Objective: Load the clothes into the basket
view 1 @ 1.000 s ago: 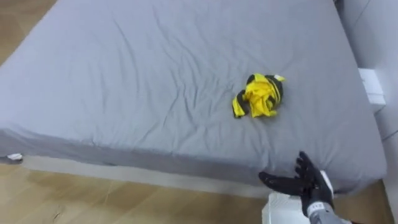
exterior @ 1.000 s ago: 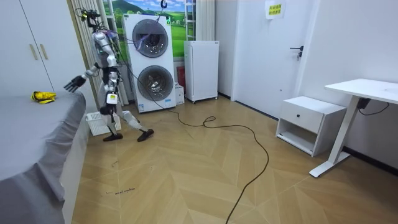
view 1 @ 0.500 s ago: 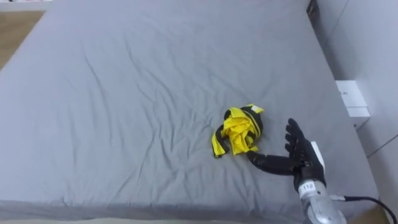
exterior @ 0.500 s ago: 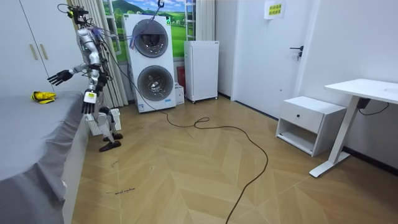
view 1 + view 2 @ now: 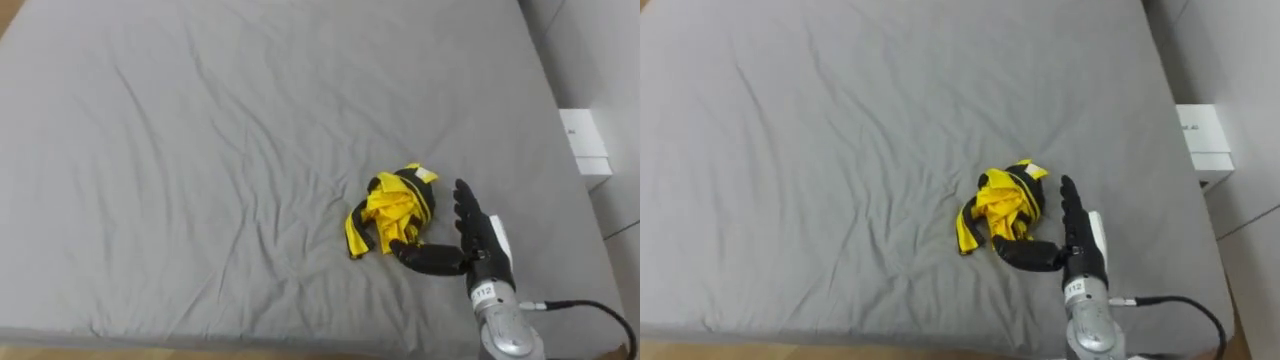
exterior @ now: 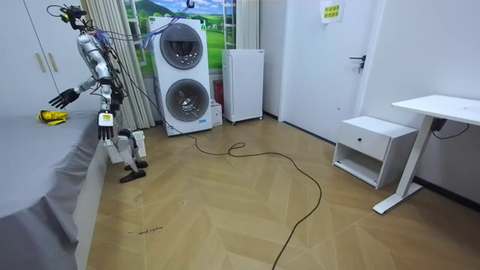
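A crumpled yellow and black garment (image 5: pixel 391 209) (image 5: pixel 1001 206) lies on the grey bed (image 5: pixel 200 150), toward its right side. My right hand (image 5: pixel 470 245) (image 5: pixel 1072 250) reaches over the bed from the lower right, open with fingers straight. Its thumb touches the garment's near edge while the fingers stand just right of it. In the room view I stand at the bed's edge, leaning over it, right hand (image 6: pixel 59 97) stretched out next to the garment (image 6: pixel 51 116). My left hand (image 6: pixel 105 125) hangs at my side there.
A white box (image 5: pixel 587 144) is on the wall past the bed's right edge. In the room view a white slatted basket (image 6: pixel 114 148) sits behind my legs, with stacked washing machines (image 6: pixel 178 75) beyond.
The head camera has shifted closer over the bed. My right hand has moved forward from above the mattress edge up to the garment, and its thumb now touches it.
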Controlling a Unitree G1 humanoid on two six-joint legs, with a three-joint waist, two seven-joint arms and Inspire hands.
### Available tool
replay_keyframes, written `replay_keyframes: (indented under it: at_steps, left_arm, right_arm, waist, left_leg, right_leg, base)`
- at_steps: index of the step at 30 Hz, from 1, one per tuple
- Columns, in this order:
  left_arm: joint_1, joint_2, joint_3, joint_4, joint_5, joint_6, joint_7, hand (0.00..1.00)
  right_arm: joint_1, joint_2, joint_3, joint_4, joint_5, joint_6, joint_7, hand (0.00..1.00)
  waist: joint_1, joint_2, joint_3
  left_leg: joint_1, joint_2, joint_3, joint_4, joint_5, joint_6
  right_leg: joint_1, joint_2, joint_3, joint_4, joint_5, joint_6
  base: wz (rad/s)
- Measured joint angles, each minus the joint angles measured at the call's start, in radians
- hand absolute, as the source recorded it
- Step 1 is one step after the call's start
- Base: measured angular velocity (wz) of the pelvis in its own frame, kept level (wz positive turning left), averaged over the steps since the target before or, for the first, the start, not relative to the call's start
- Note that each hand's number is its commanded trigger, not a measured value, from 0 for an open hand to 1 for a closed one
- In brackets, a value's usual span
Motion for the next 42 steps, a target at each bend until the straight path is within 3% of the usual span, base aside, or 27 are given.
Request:
replay_keyframes:
  at_steps: [4, 9, 12, 14, 20, 23, 24, 25, 29, 34, 37, 42]
  left_arm:
    - [-0.024, 0.011, 0.001, 0.021, 0.000, 0.015, -0.001, 0.00]
    - [-0.036, 0.013, -0.001, 0.025, -0.001, 0.037, -0.016, 0.00]
    - [-0.050, 0.028, -0.024, 0.045, -0.001, 0.050, -0.022, 0.00]
    - [-0.055, 0.039, -0.048, 0.054, -0.001, 0.053, -0.018, 0.00]
    - [-0.066, 0.044, -0.069, 0.069, 0.000, 0.056, -0.018, 0.00]
    - [-0.077, 0.049, -0.097, 0.068, 0.002, 0.071, -0.021, 0.00]
    - [-0.080, 0.049, -0.100, 0.067, 0.000, 0.081, -0.022, 0.00]
    - [-0.080, 0.050, -0.102, 0.065, 0.002, 0.090, -0.021, 0.00]
    - [-0.080, 0.051, -0.103, 0.059, 0.003, 0.112, -0.019, 0.00]
    - [-0.107, 0.051, -0.139, 0.043, -0.001, 0.129, -0.017, 0.00]
    - [-0.107, 0.051, -0.141, 0.042, 0.000, 0.142, -0.017, 0.00]
    - [-0.107, 0.053, -0.134, 0.036, 0.000, 0.140, -0.018, 0.00]
  right_arm:
    - [-0.078, -0.007, 0.009, 0.053, 0.001, 0.017, -0.019, 0.00]
    - [-0.153, -0.023, 0.023, 0.162, 0.010, 0.022, -0.039, 0.00]
    - [-0.218, -0.035, 0.052, 0.309, 0.010, 0.021, -0.071, 0.00]
    - [-0.257, -0.036, 0.059, 0.370, 0.010, 0.016, -0.087, 0.00]
    - [-0.313, -0.037, 0.048, 0.486, 0.011, -0.004, -0.151, 0.00]
    - [-0.351, -0.060, 0.047, 0.541, 0.022, -0.001, -0.188, 0.00]
    - [-0.367, -0.074, 0.046, 0.572, 0.027, -0.002, -0.195, 0.74]
    - [-0.387, -0.084, 0.046, 0.614, 0.024, 0.001, -0.199, 1.00]
    - [-0.406, -0.108, 0.037, 0.686, 0.015, 0.004, -0.230, 1.00]
    - [-0.429, -0.199, 0.038, 0.748, 0.020, 0.017, -0.258, 1.00]
    - [-0.446, -0.209, 0.023, 0.764, 0.045, 0.036, -0.253, 1.00]
    - [-0.427, -0.208, -0.056, 0.759, 0.116, 0.035, -0.247, 1.00]
  waist:
    - [0.006, -0.012, 0.0073]
    - [0.047, -0.018, 0.0103]
    - [0.083, -0.029, 0.0123]
    - [0.083, -0.033, 0.0129]
    - [0.102, -0.028, 0.0163]
    - [0.120, -0.016, 0.0196]
    - [0.129, -0.010, 0.0208]
    - [0.138, -0.007, 0.0219]
    - [0.153, -0.001, 0.0224]
    - [0.161, 0.012, 0.0265]
    - [0.158, 0.016, 0.0282]
    - [0.156, 0.020, 0.0288]
  left_leg:
    - [-0.023, -0.006, -0.027, 0.008, 0.008, 0.006]
    - [-0.037, -0.020, -0.030, 0.010, 0.021, 0.020]
    - [-0.049, -0.025, -0.035, 0.017, 0.023, 0.025]
    - [-0.071, -0.027, -0.039, 0.030, 0.024, 0.026]
    - [-0.102, -0.030, -0.048, 0.045, 0.025, 0.029]
    - [-0.128, -0.031, -0.057, 0.057, 0.026, 0.029]
    - [-0.140, -0.031, -0.060, 0.061, 0.026, 0.030]
    - [-0.146, -0.031, -0.060, 0.061, 0.026, 0.030]
    - [-0.164, -0.033, -0.065, 0.061, 0.026, 0.030]
    - [-0.189, -0.038, -0.081, 0.068, 0.028, 0.033]
    - [-0.191, -0.038, -0.083, 0.068, 0.028, 0.033]
    - [-0.189, -0.040, -0.083, 0.067, 0.028, 0.033]
  right_leg:
    - [-0.002, -0.012, -0.061, -0.002, -0.003, 0.005]
    - [-0.005, -0.031, -0.084, -0.002, -0.009, 0.014]
    - [-0.009, -0.036, -0.090, -0.002, -0.010, 0.019]
    - [-0.020, -0.038, -0.105, -0.002, -0.008, 0.021]
    - [-0.031, -0.038, -0.126, -0.004, -0.007, 0.023]
    - [-0.041, -0.036, -0.142, -0.017, -0.007, 0.023]
    - [-0.050, -0.037, -0.146, -0.015, -0.007, 0.022]
    - [-0.058, -0.037, -0.146, -0.011, -0.007, 0.022]
    - [-0.070, -0.039, -0.164, -0.010, -0.007, 0.022]
    - [-0.076, -0.040, -0.194, -0.013, -0.009, 0.025]
    - [-0.076, -0.040, -0.196, -0.013, -0.009, 0.025]
    - [-0.075, -0.040, -0.173, -0.015, -0.009, 0.025]
  base:
    - [0.27]
    - [0.21]
    - [0.12]
    - [0.20]
    - [0.15]
    - [0.16]
    - [0.10]
    - [0.08]
    - [0.14]
    - [0.26]
    - [0.00]
    - [0.00]
